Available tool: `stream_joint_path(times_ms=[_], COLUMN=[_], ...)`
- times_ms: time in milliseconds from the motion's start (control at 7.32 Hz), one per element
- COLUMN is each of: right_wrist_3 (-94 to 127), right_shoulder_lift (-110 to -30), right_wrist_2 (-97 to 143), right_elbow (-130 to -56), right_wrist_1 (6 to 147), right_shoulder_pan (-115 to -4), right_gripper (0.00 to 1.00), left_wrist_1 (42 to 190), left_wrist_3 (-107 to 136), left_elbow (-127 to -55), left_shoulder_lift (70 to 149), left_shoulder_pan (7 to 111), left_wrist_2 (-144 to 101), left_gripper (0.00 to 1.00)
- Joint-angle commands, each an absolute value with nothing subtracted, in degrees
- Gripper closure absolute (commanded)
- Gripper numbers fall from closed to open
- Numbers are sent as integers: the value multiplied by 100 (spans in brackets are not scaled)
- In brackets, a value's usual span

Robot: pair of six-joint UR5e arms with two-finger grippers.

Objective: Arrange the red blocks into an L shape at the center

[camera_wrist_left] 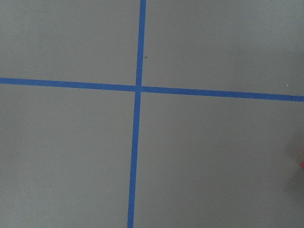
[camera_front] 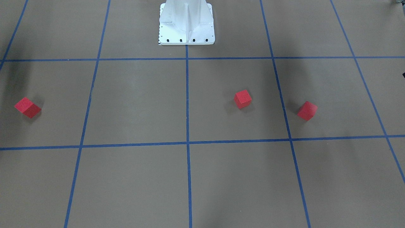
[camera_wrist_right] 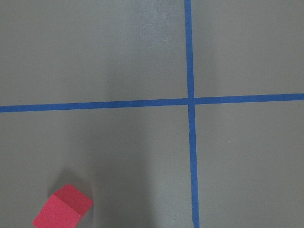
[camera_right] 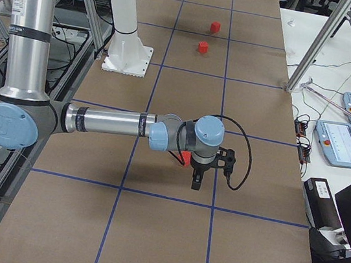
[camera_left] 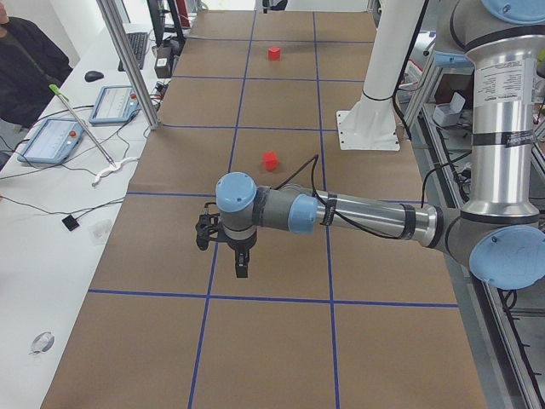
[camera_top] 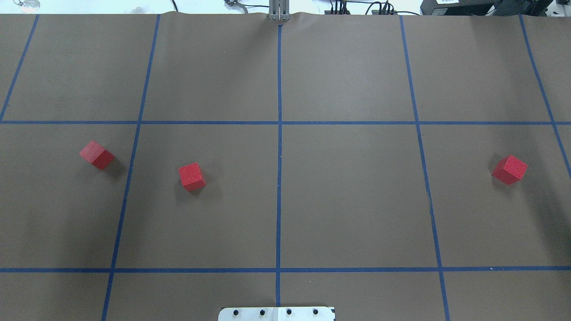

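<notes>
Three red blocks lie apart on the brown surface. In the overhead view one red block [camera_top: 97, 154] is at the far left, a second red block [camera_top: 192, 176] is left of the middle, and a third red block [camera_top: 509, 169] is at the far right. The center [camera_top: 279, 196], on the blue tape line, has no block on it. My left gripper [camera_left: 242, 271] hangs over the table in the exterior left view only, and my right gripper [camera_right: 195, 185] in the exterior right view and at the top edge of the exterior left view. I cannot tell whether either is open or shut. The right wrist view shows one red block [camera_wrist_right: 61, 206] at its lower left.
The white metal base [camera_top: 276, 313] stands at the table's robot-side edge. Side tables with control tablets [camera_left: 51, 141] and cables run along the operators' side, with metal posts [camera_right: 318, 44]. A seated person [camera_left: 25, 60] is at the far corner.
</notes>
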State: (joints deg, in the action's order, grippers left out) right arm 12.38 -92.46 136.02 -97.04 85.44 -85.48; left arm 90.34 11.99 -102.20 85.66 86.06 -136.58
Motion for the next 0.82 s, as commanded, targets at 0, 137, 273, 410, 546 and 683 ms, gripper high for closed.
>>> stream_joint_path(times_ms=[0, 137, 273, 410, 546, 683], right_wrist_3=[1239, 1248, 1248, 1222, 1222, 1222], right_shoulder_lift=[-9255, -9264, -9264, -9264, -9272, -9342], right_wrist_2=[13614, 13606, 13614, 13640, 13693, 13693], right_elbow=[-9712, -9695, -9686, -9642, -9642, -9633], right_wrist_1=[8552, 8543, 8552, 8508, 8177, 7991], right_shoulder_pan=[-8552, -8552, -8543, -8526, -8421, -8194], right_gripper=[0, 0, 0, 0, 0, 0], left_wrist_1=[9035, 9044, 9044, 9044, 9053, 9053], left_wrist_3=[1195, 1204, 1204, 1204, 1204, 1187], left_elbow=[-10265, -10274, -10283, -10283, -10292, -10292], left_shoulder_lift=[8517, 8499, 8482, 8481, 8481, 8490], left_shoulder_pan=[8596, 8596, 8596, 8587, 8587, 8587], left_wrist_2=[-13684, -13693, -13685, -13685, -13685, -13685], left_gripper=[0, 0, 0, 0, 0, 0])
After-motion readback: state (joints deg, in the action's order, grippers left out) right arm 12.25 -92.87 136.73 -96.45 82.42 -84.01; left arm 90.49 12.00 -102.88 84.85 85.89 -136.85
